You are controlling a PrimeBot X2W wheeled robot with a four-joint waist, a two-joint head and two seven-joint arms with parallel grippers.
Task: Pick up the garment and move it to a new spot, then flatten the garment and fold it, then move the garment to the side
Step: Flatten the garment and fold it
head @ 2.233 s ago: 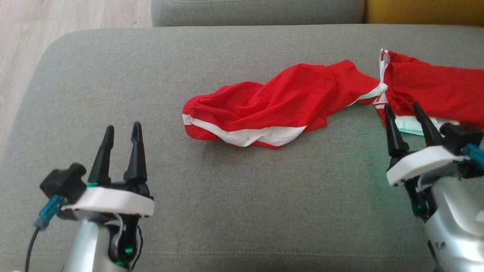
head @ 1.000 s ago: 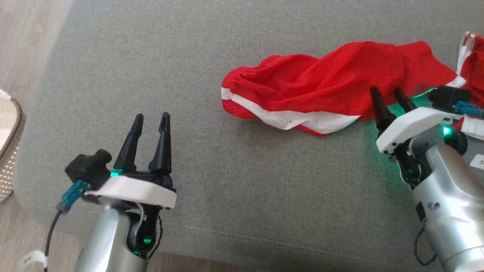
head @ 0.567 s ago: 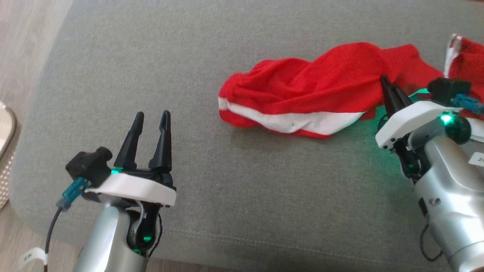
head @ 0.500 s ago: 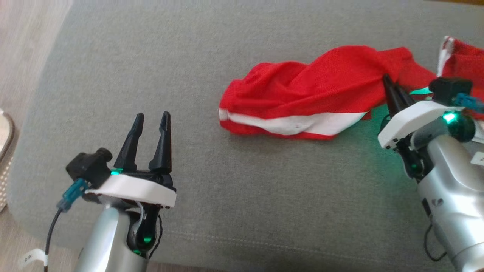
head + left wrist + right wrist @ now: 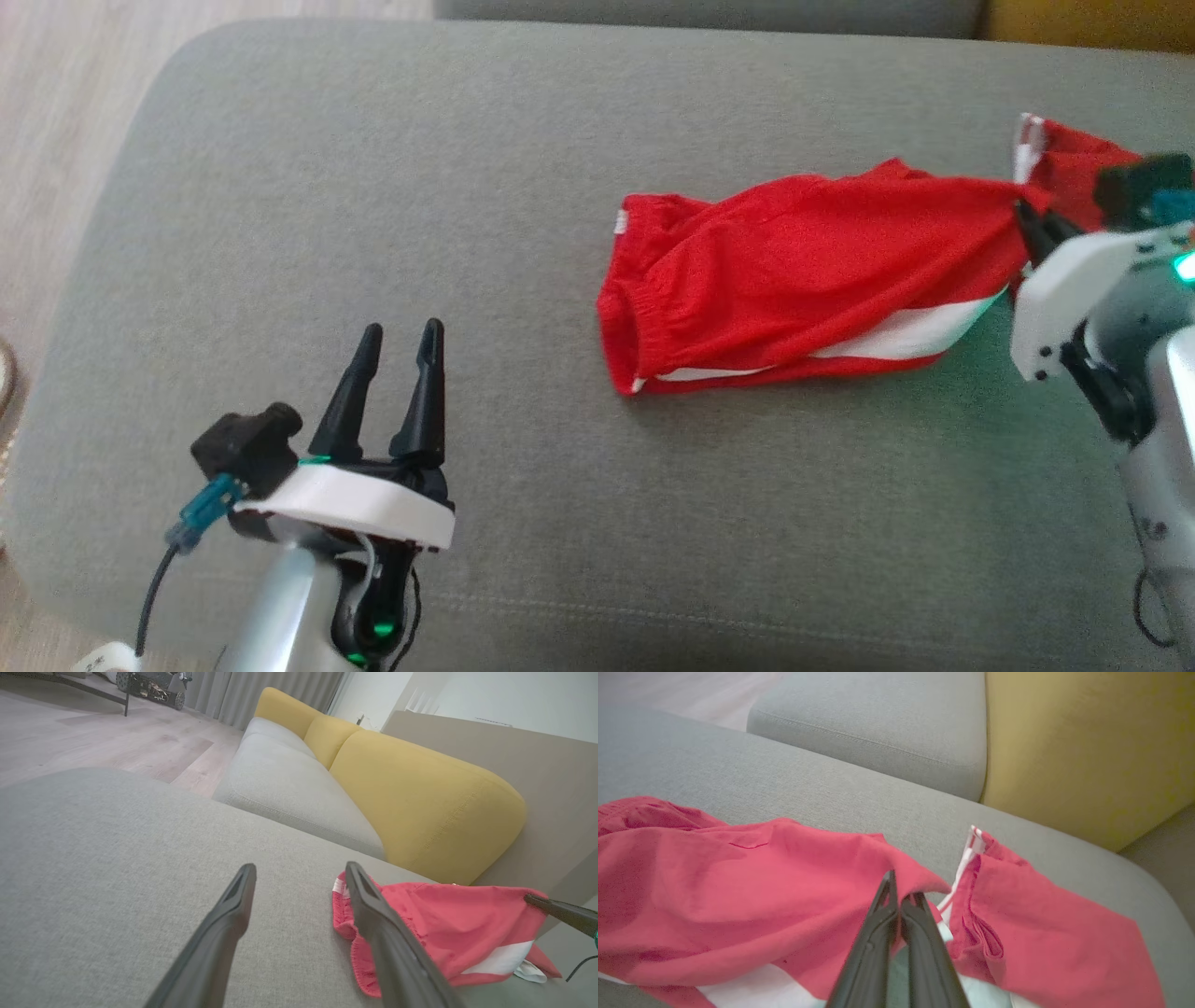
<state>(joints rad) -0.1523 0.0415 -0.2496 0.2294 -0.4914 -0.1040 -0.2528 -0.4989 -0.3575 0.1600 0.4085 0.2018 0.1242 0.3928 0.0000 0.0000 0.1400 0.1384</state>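
The garment (image 5: 794,271) is a pair of red shorts with a white stripe, lying stretched across the grey seat cushion (image 5: 373,187). My right gripper (image 5: 1027,219) is shut on its right end and holds that end raised. In the right wrist view the two fingers (image 5: 901,896) meet on a fold of the red cloth (image 5: 738,882). My left gripper (image 5: 401,341) hovers open over bare cushion at the lower left, well apart from the garment. In the left wrist view, the garment (image 5: 458,924) lies beyond the open gripper (image 5: 301,870), to its right.
More red cloth with white trim (image 5: 1041,938) lies just right of the grip; I cannot tell if it is joined to the garment. A yellow back cushion (image 5: 1087,742) and a second grey seat (image 5: 878,714) lie beyond. Wooden floor (image 5: 56,112) borders the cushion's left edge.
My right gripper has shut on the garment's right end and pulled it up and to the right, stretching the cloth out. The head camera has shifted. The left gripper stays open.
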